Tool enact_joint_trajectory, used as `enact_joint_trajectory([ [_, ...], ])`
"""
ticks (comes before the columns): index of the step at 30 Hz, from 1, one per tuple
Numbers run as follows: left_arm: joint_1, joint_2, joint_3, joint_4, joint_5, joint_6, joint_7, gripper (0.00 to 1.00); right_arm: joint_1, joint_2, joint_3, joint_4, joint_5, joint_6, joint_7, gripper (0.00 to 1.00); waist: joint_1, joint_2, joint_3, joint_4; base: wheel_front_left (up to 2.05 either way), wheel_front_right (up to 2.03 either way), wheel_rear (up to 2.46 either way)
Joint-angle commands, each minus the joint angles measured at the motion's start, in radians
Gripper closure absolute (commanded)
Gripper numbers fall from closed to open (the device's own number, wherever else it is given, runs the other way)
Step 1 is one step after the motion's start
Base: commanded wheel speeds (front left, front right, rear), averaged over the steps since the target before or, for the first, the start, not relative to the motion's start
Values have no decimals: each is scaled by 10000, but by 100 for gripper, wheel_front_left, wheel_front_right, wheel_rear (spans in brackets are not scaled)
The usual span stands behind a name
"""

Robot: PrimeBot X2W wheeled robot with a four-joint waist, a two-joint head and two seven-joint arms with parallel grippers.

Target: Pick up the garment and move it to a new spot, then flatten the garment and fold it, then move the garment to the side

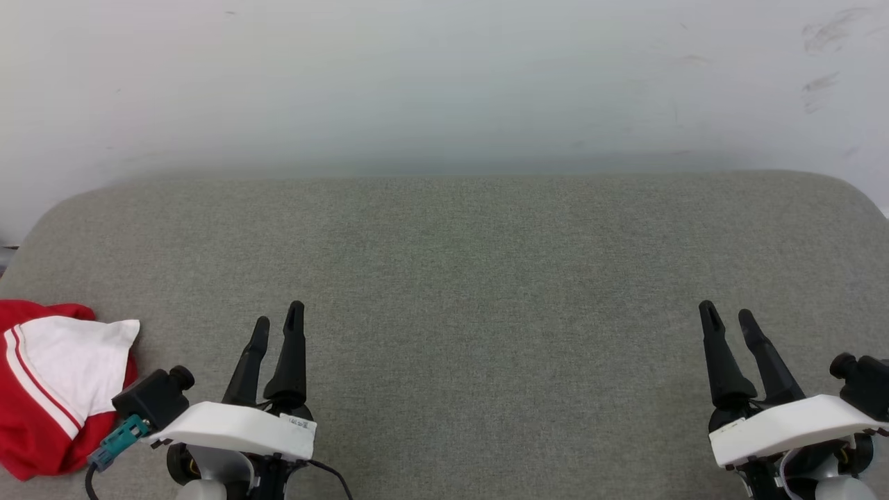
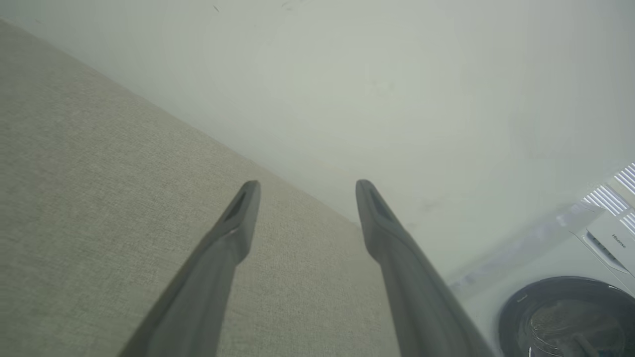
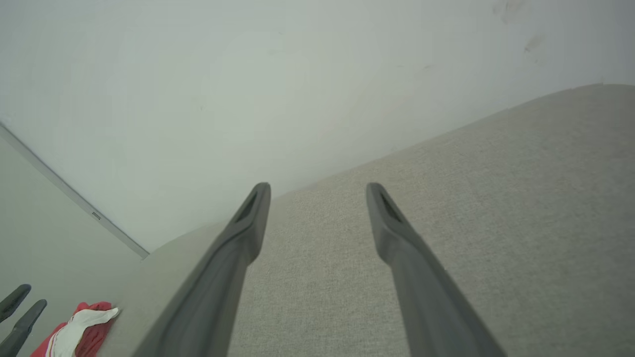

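The garment (image 1: 48,389), red with a white sleeve and striped trim, lies folded in a small bundle at the far left edge of the grey padded surface (image 1: 486,278). It appears small in the right wrist view's lower left corner as the garment (image 3: 79,327). My left gripper (image 1: 278,325) hovers open just right of it, apart from the fabric, fingers empty. In its own wrist view the left gripper (image 2: 302,191) spans bare grey cloth. My right gripper (image 1: 728,316) stands open at the lower right, empty, also seen as the right gripper (image 3: 317,193).
A pale wall (image 1: 444,83) rises behind the padded surface. In the left wrist view a white washing machine (image 2: 570,302) with a dark round door stands beyond the surface's edge. The surface's rounded corners lie at the far left and far right.
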Motion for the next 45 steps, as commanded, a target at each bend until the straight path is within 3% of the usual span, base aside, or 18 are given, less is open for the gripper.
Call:
enact_joint_trajectory([
  [1,-44,18,-9,-60,503,0,-121,0,-48,14,18,-217,-489,-2,49,0,1,0,-5,4,0,0,0],
  [25,102,18,91,189,4057,72,-689,0,287,99,-241,-797,-3493,-2,358,0,1,0,-57,73,0,0,0],
  [45,116,17,45,553,5617,114,-1092,0,508,113,-289,-1190,-4991,-3,467,0,1,0,-69,112,0,0,0],
])
